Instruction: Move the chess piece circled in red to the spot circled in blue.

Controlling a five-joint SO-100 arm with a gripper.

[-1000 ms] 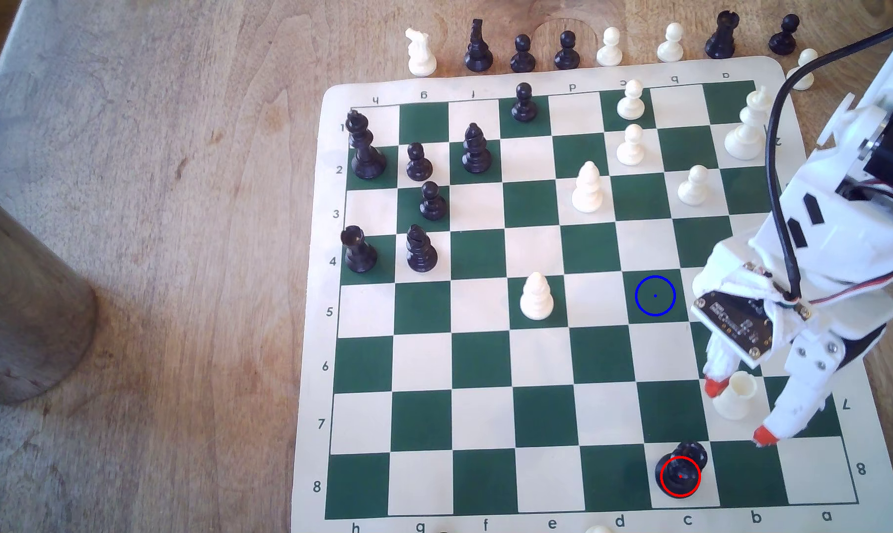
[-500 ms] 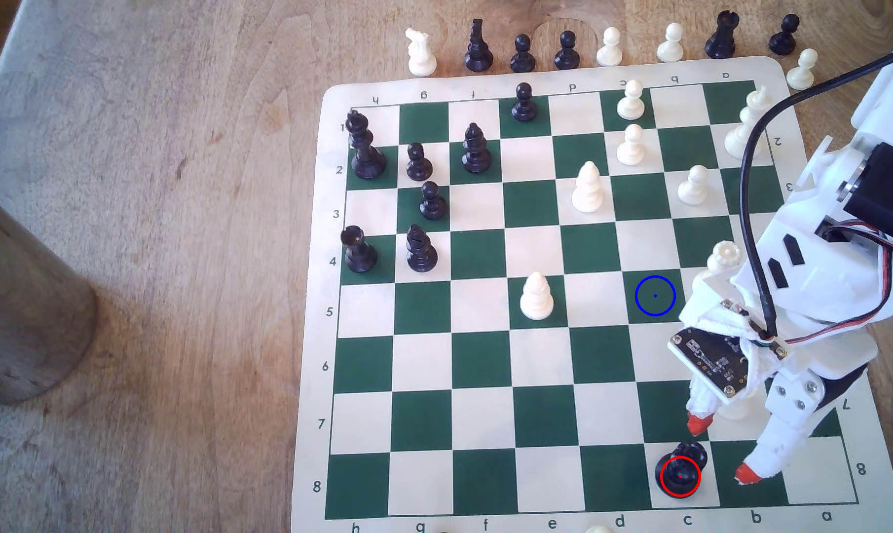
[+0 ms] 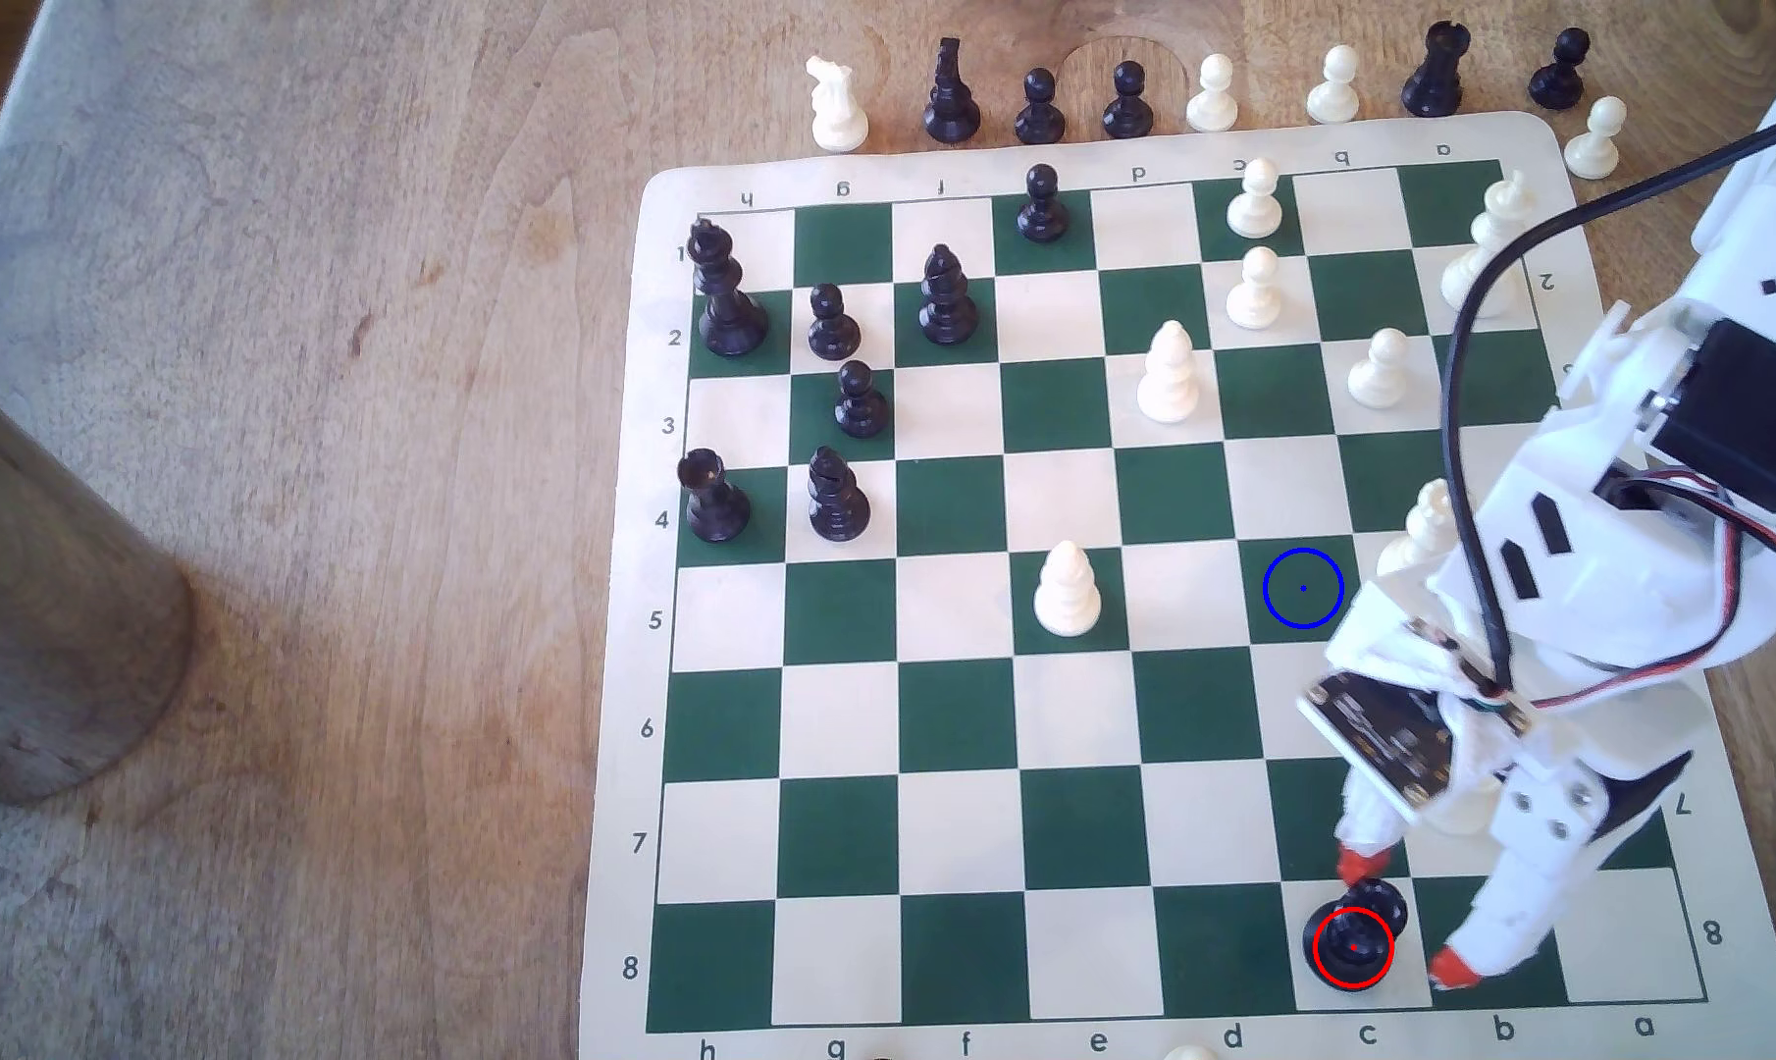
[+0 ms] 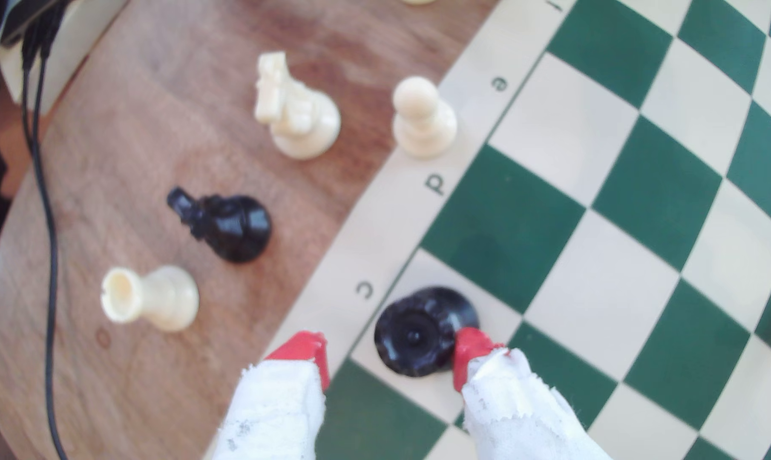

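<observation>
The black queen stands upright on the cream c8 square of the board, inside the red ring, at the board's 5 o'clock corner in the exterior view. The gripper hangs over it, fingers spread wide and holding nothing. One red tip sits at the queen's coronet; contact cannot be told. The other tip is apart, beside the base. The blue-ringed green square lies at 12 o'clock from the queen, unoccupied.

Squares between black queen and blue-ringed square bare; white rook beside path.
</observation>
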